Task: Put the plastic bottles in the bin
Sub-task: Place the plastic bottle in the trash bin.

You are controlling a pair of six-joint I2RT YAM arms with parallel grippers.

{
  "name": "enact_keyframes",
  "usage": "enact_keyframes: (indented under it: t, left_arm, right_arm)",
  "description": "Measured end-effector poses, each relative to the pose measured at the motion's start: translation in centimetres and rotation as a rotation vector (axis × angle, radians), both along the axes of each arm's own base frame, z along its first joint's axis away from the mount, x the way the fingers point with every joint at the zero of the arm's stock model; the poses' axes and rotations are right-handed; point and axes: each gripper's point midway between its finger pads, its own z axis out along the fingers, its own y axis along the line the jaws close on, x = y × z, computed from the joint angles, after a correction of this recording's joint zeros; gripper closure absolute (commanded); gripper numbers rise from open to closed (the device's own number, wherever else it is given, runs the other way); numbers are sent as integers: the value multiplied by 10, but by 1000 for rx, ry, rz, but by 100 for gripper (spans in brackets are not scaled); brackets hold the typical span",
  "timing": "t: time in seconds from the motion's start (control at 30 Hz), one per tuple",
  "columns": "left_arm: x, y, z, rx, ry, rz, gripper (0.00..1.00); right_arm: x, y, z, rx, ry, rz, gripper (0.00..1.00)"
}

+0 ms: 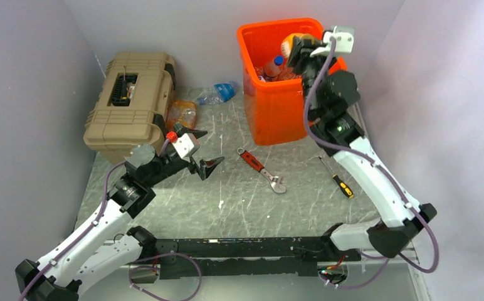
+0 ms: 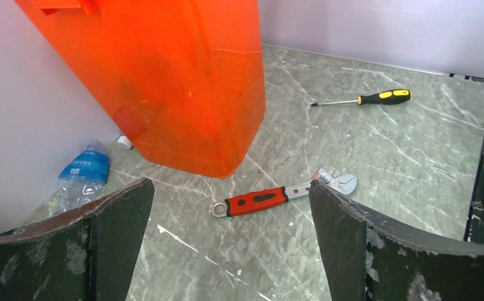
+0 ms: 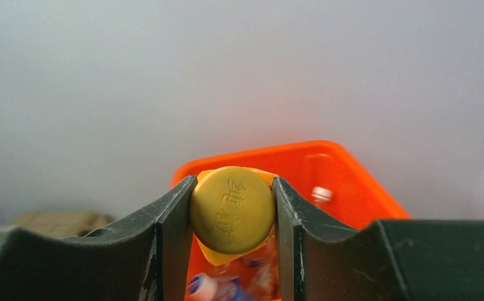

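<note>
Orange bottle (image 1: 291,44) with a yellow cap (image 3: 232,215) is clamped at the cap between the fingers of the right gripper (image 1: 303,51), held above the open mouth of the bin (image 1: 276,116). The bin stands upright at the back of the table, right of centre, close to the rear wall. Several bottles (image 1: 273,66) lie inside, one with a blue cap. Two more are on the table. A clear bottle (image 1: 220,93) with a blue label lies left of the bin near the rear wall. A crushed orange-tinted bottle (image 1: 183,114) is touching or just beside the tan toolbox (image 1: 130,100) — cannot tell which.

Surface: table (image 1: 239,213) is flat, grey-green, marbled with white veins. Pale walls close it in on the left, rear and right.

Other items: a red-handled wrench (image 1: 261,169) lies mid-table in front of the bin. A screwdriver (image 1: 338,179) with a black and yellow handle lies to its right, just beside the right forearm. The toolbox sits against the left wall.

Left gripper (image 1: 203,152) hangs well above the table by the toolbox's near right corner, fingers wide apart — its wrist view faces the wrench and the bin's base.

Open room: bare table in the near centre, between the two arms. The wrench is the one item lying on the way to the bin's front face.
</note>
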Motion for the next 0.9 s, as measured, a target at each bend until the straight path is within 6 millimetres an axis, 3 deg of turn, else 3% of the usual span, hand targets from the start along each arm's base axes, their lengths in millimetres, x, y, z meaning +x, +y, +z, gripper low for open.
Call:
enact_keyframes:
  t: [0.1,0.2,0.3,0.4,0.5,0.67,0.8,0.9]
  left_arm:
    - [4,3,-1,4,-3,24,1]
    - [7,5,-1,7,-5,47,0]
    - [9,6,-3,16,-10,59,1]
    - [11,6,-5,22,-8,63,1]
    - [11,6,-6,26,-10,63,0]
    - [11,6,-6,27,-10,63,1]
    - [12,5,-9,34,-7,62,1]
    - [12,4,-11,40,0,59,1]
  right_arm:
    - [35,-35,-8,5,38,-110,100]
    - [68,-69,-31,31,103,-187,100]
    - [101,-91,-54,80,167,-208,100]
    - [127,-100,-80,120,221,-191,100]
    - [151,-94,-111,136,283,-142,100]
    - [185,-63,-139,124,381,-25,100]
    - [188,-49,-160,88,442,-14,100]
    - [186,-46,-165,68,466,-17,100]
